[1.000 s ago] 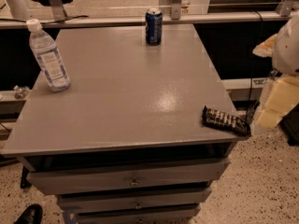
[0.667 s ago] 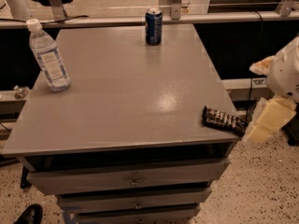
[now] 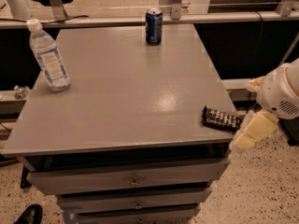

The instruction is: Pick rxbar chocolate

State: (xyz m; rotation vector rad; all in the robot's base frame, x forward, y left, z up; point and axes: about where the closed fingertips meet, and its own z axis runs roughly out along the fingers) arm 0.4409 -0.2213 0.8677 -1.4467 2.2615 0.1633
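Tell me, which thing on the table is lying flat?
The rxbar chocolate, the dark bar at the front right edge beside the gripper. The water bottle and soda can stand upright.

On the grey table (image 3: 117, 101) there stood one rxbar chocolate (image 3: 222, 119), one blue soda can (image 3: 153, 26) and one clear water bottle (image 3: 48, 56), three loose items in all. Below the tabletop three drawer fronts (image 3: 131, 181) showed, and one black shoe (image 3: 29, 214) lay on the floor. There was one gripper (image 3: 252, 130), off the table's right front corner, just beside the bar.
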